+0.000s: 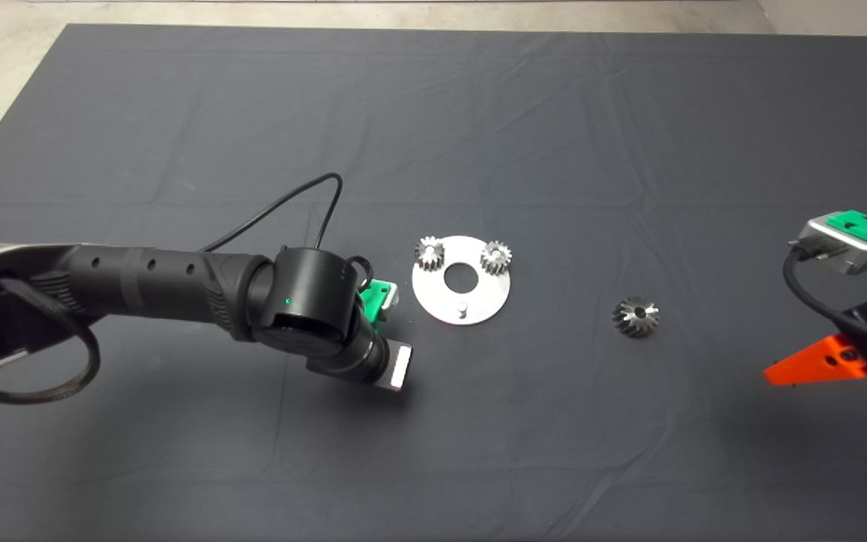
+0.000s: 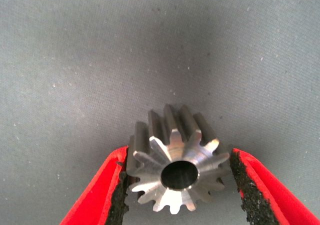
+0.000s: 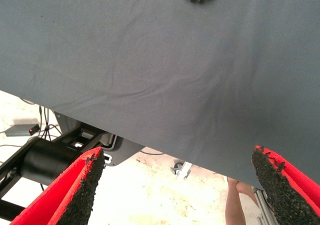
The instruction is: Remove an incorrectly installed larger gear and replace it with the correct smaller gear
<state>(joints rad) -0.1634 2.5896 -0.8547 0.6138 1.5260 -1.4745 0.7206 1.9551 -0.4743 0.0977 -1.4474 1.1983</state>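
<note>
You have a matt, creased cloth mat (image 1: 554, 135) under a smooth, pale metal disc (image 1: 497, 295). The smaller gear (image 2: 176, 160) is bright machined metal, the larger gear (image 1: 636, 316) darker steel with a shiny face. Rough black pads (image 3: 80, 192) line glossy red plastic fingers.

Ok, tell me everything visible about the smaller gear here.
The smaller gear is bright silver metal with short straight teeth and a round centre hole. It sits between the left hand's two red fingers, whose black pads close on opposite sides of it, above the dark mat. In the head view the arm hides it.
</note>
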